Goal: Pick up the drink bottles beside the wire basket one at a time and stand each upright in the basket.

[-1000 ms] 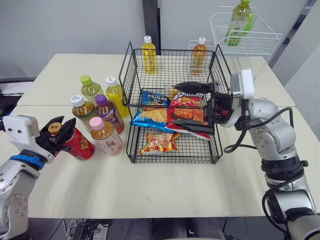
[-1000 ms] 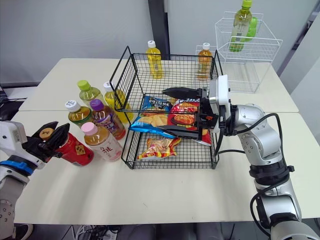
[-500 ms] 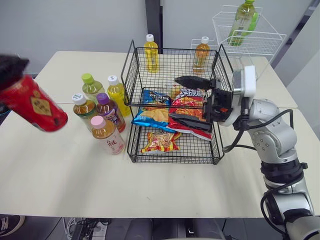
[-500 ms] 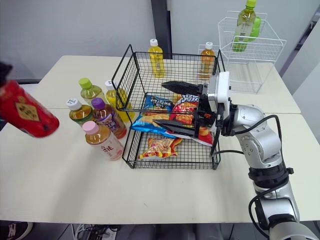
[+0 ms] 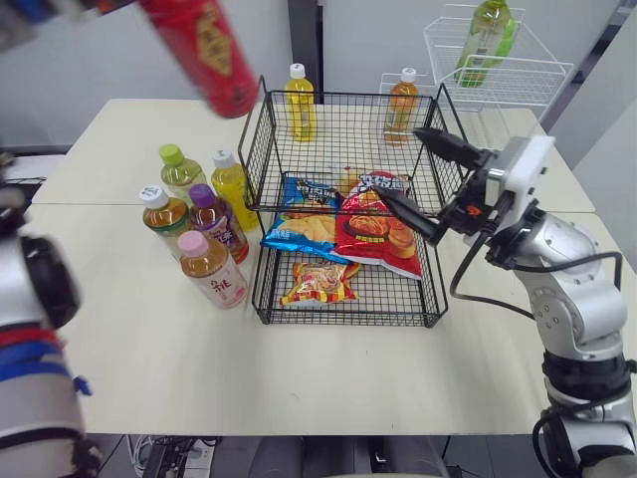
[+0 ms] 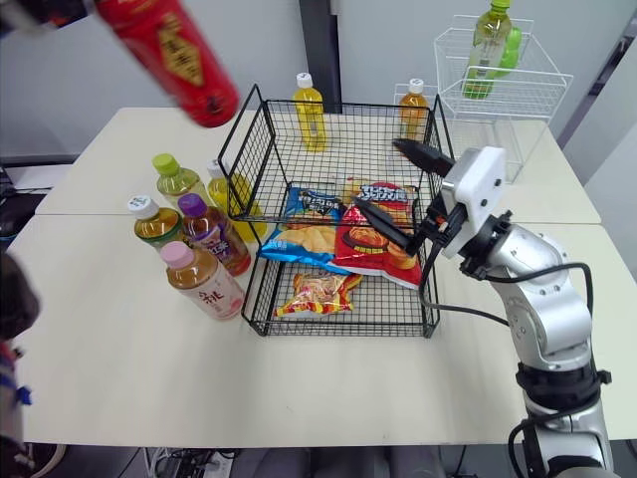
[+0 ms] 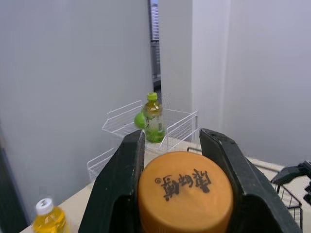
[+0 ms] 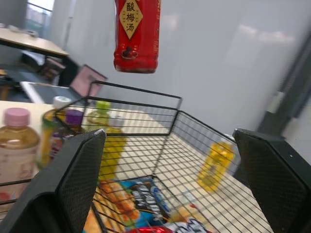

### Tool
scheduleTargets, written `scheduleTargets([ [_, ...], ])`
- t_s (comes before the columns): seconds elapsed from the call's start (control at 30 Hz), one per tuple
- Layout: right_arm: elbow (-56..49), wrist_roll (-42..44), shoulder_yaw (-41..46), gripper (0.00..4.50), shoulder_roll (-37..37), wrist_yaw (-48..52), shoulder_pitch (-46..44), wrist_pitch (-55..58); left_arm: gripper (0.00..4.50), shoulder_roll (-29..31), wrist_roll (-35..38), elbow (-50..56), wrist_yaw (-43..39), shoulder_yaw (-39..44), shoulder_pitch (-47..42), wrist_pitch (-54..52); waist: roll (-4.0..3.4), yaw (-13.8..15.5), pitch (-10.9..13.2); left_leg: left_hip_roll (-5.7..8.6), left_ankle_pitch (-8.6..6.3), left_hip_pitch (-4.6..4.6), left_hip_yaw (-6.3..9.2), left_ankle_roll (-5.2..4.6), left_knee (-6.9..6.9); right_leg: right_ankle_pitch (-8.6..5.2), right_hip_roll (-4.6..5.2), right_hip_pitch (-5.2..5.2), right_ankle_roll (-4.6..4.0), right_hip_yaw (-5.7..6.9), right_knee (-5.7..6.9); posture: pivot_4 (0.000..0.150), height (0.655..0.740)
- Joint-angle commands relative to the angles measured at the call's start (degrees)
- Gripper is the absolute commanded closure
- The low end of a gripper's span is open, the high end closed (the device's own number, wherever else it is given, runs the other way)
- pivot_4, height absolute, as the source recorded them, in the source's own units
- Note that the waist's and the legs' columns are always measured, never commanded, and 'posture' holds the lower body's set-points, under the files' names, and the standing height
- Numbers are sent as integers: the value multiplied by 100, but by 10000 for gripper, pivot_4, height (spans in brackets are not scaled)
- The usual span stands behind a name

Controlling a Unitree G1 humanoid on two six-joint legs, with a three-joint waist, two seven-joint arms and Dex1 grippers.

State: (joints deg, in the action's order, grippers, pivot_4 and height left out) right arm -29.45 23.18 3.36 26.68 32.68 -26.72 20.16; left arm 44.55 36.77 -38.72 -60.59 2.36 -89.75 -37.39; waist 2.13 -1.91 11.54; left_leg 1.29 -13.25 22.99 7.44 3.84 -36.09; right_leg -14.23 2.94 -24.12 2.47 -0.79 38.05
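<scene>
The left gripper (image 7: 174,141) pinches the red bottle (image 5: 202,50) by its orange cap (image 7: 184,191), aloft at the basket's (image 5: 261,149) 10 o'clock, base slanting toward 5 o'clock, while the right gripper (image 5: 401,164) gapes wide, empty.

My left gripper (image 7: 172,141) holds the red bottle (image 5: 204,50) high over the left rim of the basket (image 5: 261,149), with free air under it. The basket's back floor holds snack bags. My right gripper (image 5: 400,163), spread wide, reaches in over the right side. Snack bags (image 5: 373,224) fill the front. Five bottles (image 5: 204,234) crowd just left of it, and two bottles (image 5: 297,105) stand close behind.
</scene>
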Motion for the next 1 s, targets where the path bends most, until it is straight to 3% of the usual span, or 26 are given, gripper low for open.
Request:
scheduleTargets([
  [0.03,-623,-307,147,0,-3,-550,220,118,31123,-551,-345,-480,-43,103,-511,668,-2,-36,1,-1,0,0,-6,0,1,0,0,-4,0,-4,-1,1500,7400],
  [0.2,-1029,-516,220,0,12,-996,528,376,31123,-1643,-923,-1305,-10,22,-868,1540,-1,-47,1,4,-1,4,-15,-2,4,-2,8,-8,3,-7,-2,1500,7400],
  [0.4,-1336,-458,344,0,-30,-1278,706,618,31123,-2544,-1683,-2240,334,-23,-1064,2594,-1,-61,2,7,-2,2,-23,-4,2,-1,10,-6,5,-13,-2,1500,7400],
  [0.97,-1578,-439,299,0,-76,-1478,831,836,31123,-3572,-2393,-3201,883,246,-1159,3163,-1,-67,1,10,-3,-2,-23,-5,0,-1,11,-3,7,-14,4,1500,7400],
  [1.0,-1578,-419,312,0,-84,-1477,834,846,27623,-3596,-2390,-3212,887,278,-1162,3178,-1,-67,1,10,-2,-2,-23,-5,0,-1,11,-2,7,-14,4,1500,7400],
])
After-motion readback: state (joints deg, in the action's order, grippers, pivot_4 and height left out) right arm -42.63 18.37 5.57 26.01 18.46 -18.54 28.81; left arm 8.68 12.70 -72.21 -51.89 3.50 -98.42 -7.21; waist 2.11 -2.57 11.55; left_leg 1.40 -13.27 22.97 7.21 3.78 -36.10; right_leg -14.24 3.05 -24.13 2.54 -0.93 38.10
